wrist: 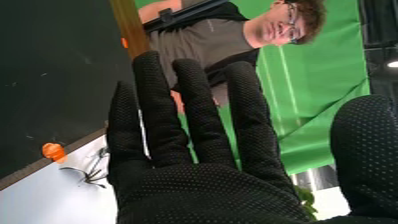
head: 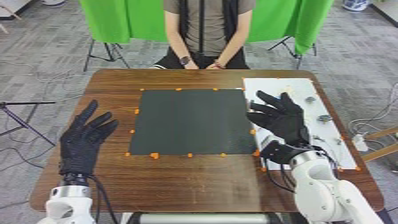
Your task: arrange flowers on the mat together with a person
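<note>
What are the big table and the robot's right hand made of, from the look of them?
The table looks like wood or a wood-look laminate, with a slight sheen: brown, streaked grain runs across its top. The right robot hand seems covered in matte black fabric, perhaps knitted, judging by the fine dotted texture over its palm; what lies underneath is hidden.

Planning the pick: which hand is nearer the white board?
Right. The right hand is over the white board; the left hand is off beyond the dark mat's left edge.
</note>
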You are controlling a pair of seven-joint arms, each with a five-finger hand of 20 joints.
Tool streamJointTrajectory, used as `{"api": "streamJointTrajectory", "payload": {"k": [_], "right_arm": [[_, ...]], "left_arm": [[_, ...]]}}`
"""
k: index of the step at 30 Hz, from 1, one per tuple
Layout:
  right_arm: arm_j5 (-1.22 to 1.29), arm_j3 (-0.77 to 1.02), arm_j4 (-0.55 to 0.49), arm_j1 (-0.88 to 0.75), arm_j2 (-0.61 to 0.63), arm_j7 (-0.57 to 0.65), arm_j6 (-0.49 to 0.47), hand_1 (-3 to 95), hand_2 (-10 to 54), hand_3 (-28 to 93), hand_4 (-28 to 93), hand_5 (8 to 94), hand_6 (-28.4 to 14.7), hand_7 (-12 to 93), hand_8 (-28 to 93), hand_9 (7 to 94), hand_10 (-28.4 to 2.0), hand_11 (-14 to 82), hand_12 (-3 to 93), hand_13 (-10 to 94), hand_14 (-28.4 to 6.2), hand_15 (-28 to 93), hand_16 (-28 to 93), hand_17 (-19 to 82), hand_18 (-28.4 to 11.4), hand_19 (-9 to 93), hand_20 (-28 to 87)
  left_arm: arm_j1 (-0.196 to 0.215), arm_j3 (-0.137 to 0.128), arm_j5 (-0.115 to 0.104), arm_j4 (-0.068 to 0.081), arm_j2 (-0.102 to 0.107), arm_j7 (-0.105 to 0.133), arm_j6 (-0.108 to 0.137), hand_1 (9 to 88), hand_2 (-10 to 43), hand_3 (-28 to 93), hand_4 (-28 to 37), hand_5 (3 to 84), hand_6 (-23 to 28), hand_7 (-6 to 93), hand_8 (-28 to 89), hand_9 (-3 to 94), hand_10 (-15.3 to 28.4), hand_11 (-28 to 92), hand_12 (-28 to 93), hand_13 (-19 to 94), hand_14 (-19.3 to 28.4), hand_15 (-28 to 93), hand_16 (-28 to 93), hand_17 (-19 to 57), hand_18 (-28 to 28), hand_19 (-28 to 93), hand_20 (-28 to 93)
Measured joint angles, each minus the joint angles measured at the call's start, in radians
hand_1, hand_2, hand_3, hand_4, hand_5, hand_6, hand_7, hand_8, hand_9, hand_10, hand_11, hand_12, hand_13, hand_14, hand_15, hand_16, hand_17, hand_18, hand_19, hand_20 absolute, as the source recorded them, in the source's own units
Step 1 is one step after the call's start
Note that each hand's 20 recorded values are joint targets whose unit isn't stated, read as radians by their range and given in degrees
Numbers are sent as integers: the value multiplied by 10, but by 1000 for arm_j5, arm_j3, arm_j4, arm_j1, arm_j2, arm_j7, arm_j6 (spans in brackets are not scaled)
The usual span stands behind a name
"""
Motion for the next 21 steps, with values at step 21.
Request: {"api": "streamJointTrajectory", "payload": {"k": [21], "right_arm": [[1, -2, 0, 1, 0, -5, 1, 114, 144, 719, -262, 479, -5, 143, -126, 507, -173, 131, 139, 391, -206, 343, 128, 49, -225, 469, 155]], "left_arm": [[0, 5, -2, -1, 15, 4, 1, 203, 107, 729, -283, 326, 68, 119, -90, 369, 193, 239, 103, 316, 257, 497, -90, -15, 273, 725, -164]]}}
